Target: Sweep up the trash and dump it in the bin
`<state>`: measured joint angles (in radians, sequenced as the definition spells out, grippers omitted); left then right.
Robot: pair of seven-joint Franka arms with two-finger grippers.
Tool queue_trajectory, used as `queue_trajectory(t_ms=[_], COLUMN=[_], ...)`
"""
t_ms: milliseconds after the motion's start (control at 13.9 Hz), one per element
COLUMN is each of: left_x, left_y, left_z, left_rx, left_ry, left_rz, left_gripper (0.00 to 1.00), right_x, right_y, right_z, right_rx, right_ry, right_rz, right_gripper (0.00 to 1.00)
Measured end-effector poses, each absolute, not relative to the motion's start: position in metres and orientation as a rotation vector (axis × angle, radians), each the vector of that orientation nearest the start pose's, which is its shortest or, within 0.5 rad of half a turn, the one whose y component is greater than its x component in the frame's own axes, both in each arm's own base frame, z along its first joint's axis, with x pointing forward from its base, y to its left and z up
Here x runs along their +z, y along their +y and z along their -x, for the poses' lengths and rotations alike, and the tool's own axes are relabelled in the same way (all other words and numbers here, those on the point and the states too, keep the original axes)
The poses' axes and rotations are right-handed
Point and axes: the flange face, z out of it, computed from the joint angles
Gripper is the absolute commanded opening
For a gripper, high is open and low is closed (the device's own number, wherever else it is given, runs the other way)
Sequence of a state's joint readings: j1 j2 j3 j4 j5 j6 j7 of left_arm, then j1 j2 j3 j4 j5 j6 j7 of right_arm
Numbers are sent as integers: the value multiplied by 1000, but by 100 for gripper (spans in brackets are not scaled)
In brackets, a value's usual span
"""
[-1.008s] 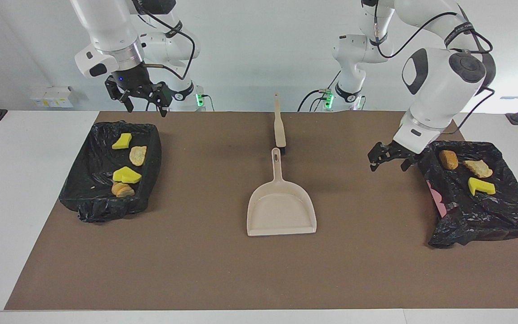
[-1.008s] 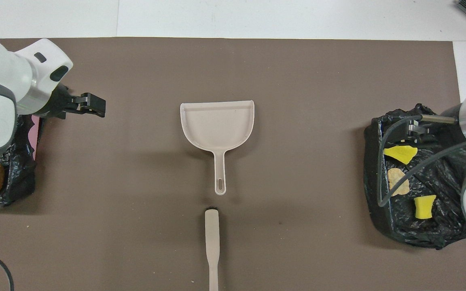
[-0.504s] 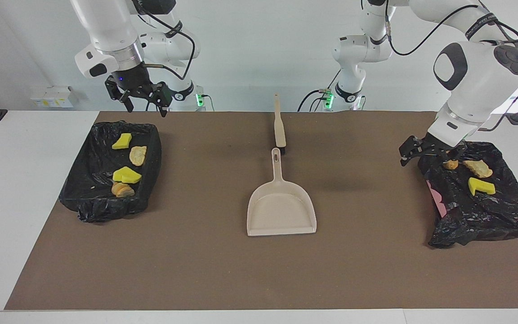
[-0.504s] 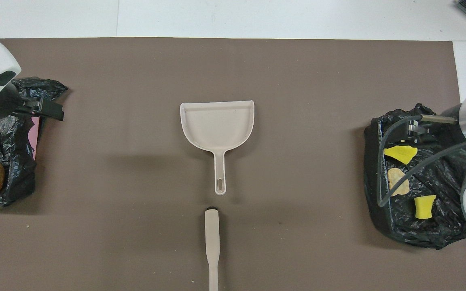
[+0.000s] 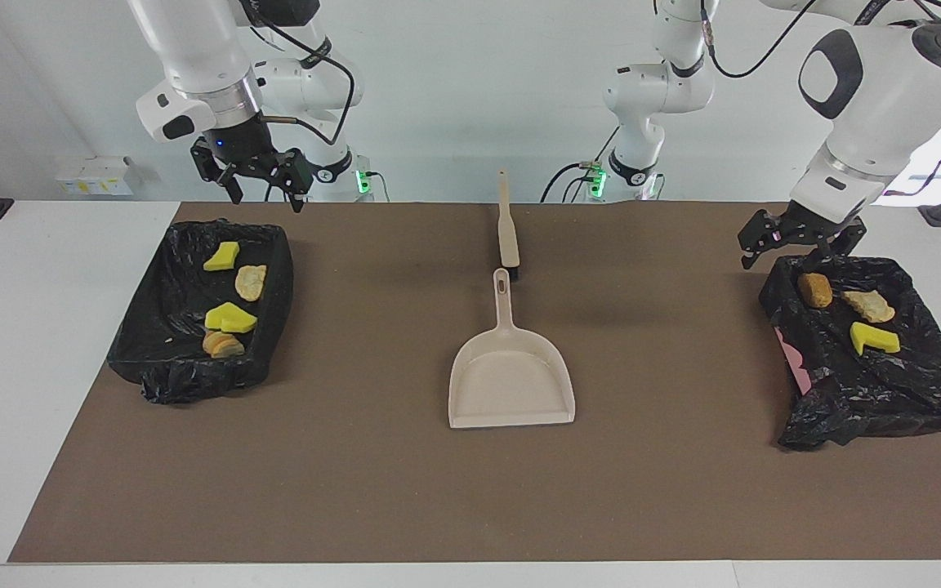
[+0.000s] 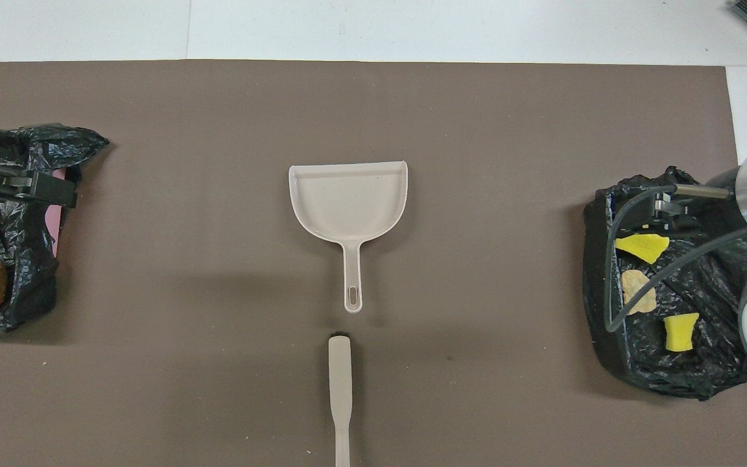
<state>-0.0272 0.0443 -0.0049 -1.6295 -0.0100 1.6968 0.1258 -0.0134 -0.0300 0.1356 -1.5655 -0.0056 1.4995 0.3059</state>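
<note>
While the dustpan [image 5: 511,377] and brush [image 5: 507,224] lie in line at mid-worktop (handles toward the robots), the trash [image 5: 229,317] is seen split between two black-lined bins. Four pieces are held in the bin [image 5: 193,371] at the right arm's end, three in the bin [image 5: 871,408] at the left arm's end: bright yellow wedge-shaped sponge chunks and tan-orange bread-like lumps, their long axes mixed. The right hand [image 5: 258,184] is hung open and empty over its bin's nearer edge; the left hand [image 5: 797,245] likewise, open and empty.
</note>
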Motion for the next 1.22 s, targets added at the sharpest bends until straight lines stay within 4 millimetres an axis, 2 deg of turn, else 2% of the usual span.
queue_trajectory(t_ms=[576, 864, 1224], left_x=[608, 617, 617], left_y=[-19, -20, -20], left_z=[-553, -553, -555], left_rx=[99, 96, 91], left_ry=[306, 307, 307], left_rz=[3106, 3116, 3118], left_gripper=[100, 100, 100], right_x=[636, 636, 636], right_y=[66, 66, 66], right_z=[-534, -534, -533], right_rx=[55, 57, 56], right_ry=[291, 291, 291], right_rz=[3145, 3145, 3145], right_gripper=[100, 100, 100])
